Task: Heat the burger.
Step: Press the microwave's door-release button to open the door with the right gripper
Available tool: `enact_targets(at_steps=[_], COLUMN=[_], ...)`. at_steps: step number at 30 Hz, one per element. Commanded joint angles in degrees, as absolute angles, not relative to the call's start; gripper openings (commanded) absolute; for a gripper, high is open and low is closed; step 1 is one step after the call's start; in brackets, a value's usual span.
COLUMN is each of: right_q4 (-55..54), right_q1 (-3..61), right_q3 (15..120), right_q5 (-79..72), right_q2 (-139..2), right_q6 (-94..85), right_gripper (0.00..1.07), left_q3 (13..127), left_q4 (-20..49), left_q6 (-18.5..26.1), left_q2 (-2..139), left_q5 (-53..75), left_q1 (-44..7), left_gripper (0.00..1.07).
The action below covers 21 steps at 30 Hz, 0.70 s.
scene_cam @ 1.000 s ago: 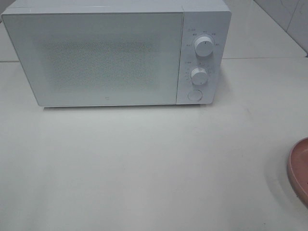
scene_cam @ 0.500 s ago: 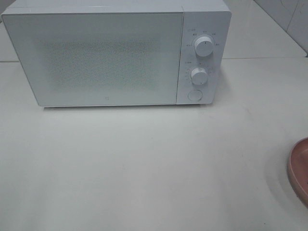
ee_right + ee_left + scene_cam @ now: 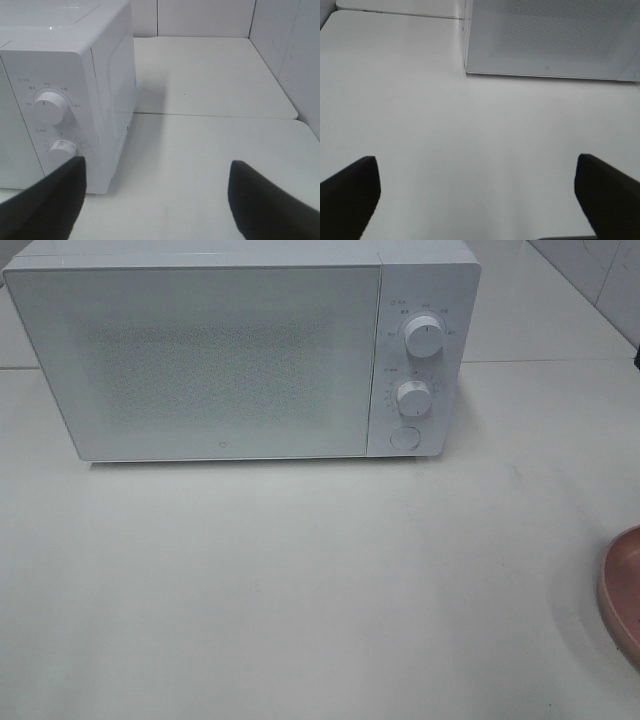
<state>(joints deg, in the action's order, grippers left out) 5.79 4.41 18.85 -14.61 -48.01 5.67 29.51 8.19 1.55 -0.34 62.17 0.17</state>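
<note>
L gripper (image 3: 476,167): jaws wide, empty, over white tabletop (image 3: 445,120). White box-shaped microwave w/ frosted door (image 3: 220,360): shut. I judge door opens first, so press round white release button (image 3: 404,437) squarely. R gripper (image 3: 156,167): jaws wide, empty, nr controls. Pink round plate (image 3: 622,590) at edge. Burger not in view.

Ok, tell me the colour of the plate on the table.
The plate is pink, best seen in the exterior high view, where only part of it shows.

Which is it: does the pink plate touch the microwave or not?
Apart. The exterior high view shows bare table lying between the microwave and the pink plate.
</note>
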Motion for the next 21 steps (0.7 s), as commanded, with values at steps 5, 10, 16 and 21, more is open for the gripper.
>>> enact_targets(at_steps=[5,10,16,21], right_q4=[5.7,5.7,5.4,-2.6], right_q1=[4.3,4.3,6.2,13.1], right_q3=[18.7,18.7,18.4,16.0], right_q5=[-25.0,-29.5,-37.2,-48.8], right_q2=[-57.5,-62.3,-70.2,-77.1], right_q6=[5.2,4.6,3.3,-4.6], right_gripper=[0.74,0.74,0.74,0.74], left_q3=[29.5,29.5,29.5,29.5], left_q4=[8.1,8.1,8.1,8.1], left_q6=[1.7,1.7,1.7,1.7], left_q2=[-1.4,-1.4,-1.4,-1.4], left_q5=[61.4,61.4,61.4,61.4], left_q1=[-0.1,-0.1,-0.1,-0.1], left_gripper=[0.98,0.98,0.98,0.98])
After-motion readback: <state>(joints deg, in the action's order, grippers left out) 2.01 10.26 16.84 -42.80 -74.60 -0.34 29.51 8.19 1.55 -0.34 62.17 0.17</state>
